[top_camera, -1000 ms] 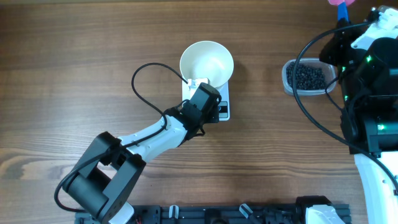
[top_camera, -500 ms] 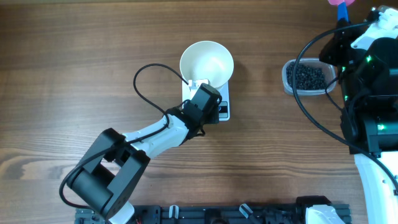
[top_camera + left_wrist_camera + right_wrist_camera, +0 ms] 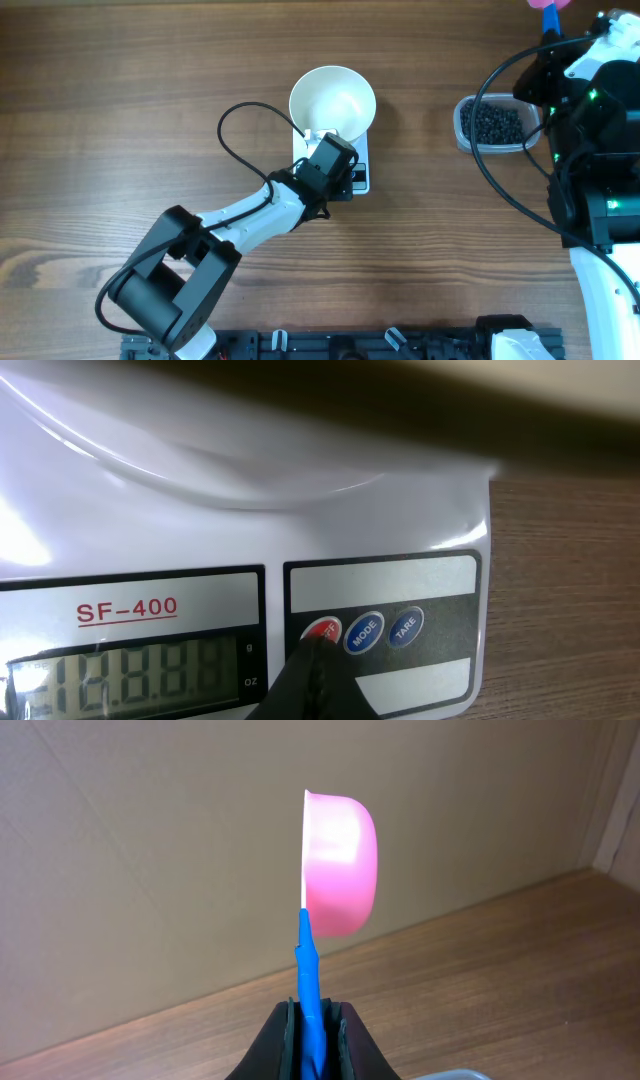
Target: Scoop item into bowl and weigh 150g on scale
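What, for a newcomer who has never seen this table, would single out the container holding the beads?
On the wooden table, find the white scale near the middle, with the round white bowl on it. To its right, apart from it, sits the clear tub. Unlike the empty white bowl, it is see-through, rectangular with rounded corners, and full of small black beads.

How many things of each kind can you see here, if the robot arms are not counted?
white bowl: 1
scale: 1
clear tub: 1
scoop: 1
Total: 4
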`<action>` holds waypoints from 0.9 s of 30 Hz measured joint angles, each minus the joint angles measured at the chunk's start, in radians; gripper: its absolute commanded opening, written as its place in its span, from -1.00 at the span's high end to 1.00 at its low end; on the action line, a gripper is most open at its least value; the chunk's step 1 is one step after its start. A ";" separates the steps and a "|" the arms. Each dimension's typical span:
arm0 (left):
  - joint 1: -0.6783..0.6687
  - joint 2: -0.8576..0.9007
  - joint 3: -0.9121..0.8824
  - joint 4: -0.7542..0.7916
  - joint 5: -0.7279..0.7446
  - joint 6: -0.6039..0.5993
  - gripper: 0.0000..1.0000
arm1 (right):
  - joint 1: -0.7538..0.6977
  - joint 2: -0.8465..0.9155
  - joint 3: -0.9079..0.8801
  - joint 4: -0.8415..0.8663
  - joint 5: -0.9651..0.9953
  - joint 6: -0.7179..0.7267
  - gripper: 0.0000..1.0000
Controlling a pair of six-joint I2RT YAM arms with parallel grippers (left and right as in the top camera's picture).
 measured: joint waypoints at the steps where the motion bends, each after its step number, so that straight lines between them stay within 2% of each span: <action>1: 0.000 0.000 0.000 0.000 0.000 0.000 0.92 | 0.000 0.000 0.000 0.000 0.000 0.000 0.91; 4: 0.000 -0.020 -0.005 -0.024 0.026 0.000 0.92 | 0.000 0.000 0.000 -0.002 0.000 0.000 0.91; 6: 0.000 -0.064 -0.022 -0.039 0.038 0.000 0.78 | 0.000 0.000 0.000 -0.003 0.000 0.000 0.91; 8: 0.000 -0.188 -0.030 -0.047 0.045 0.000 0.62 | 0.000 0.000 0.000 -0.002 0.000 0.000 0.91; 11: 0.004 -0.431 -0.030 -0.089 0.049 -0.003 0.49 | 0.000 -0.005 0.000 -0.004 0.000 0.000 0.91; 15: 0.091 -0.628 -0.026 -0.241 0.030 -0.003 0.43 | 0.000 -0.012 0.000 -0.013 0.000 0.000 0.91; 16: 0.124 -0.659 -0.026 -0.288 0.021 -0.003 -0.04 | 0.000 -0.012 0.000 -0.021 0.000 0.000 0.91; 17: 0.163 -0.684 -0.026 -0.333 0.014 -0.003 -0.22 | 0.000 -0.012 0.000 -0.030 0.000 0.000 0.91; 19: 0.241 -0.713 -0.026 -0.411 0.002 -0.006 -0.24 | 0.000 -0.012 0.000 -0.046 0.000 0.000 0.91; 20: 0.269 -0.715 -0.026 -0.445 -0.001 -0.003 -0.36 | 0.000 -0.012 0.000 -0.051 0.000 0.000 0.91; 21: 0.294 -0.715 -0.027 -0.469 -0.002 -0.004 -0.64 | 0.000 -0.012 0.000 -0.055 0.000 0.000 0.92; 22: 0.320 -0.715 -0.028 -0.490 -0.008 -0.006 -1.00 | 0.000 -0.012 0.000 -0.057 0.000 0.000 0.92; 27: 0.430 -0.715 -0.028 -0.552 -0.084 -0.003 -1.00 | 0.000 -0.013 0.000 -0.060 0.008 -0.046 0.91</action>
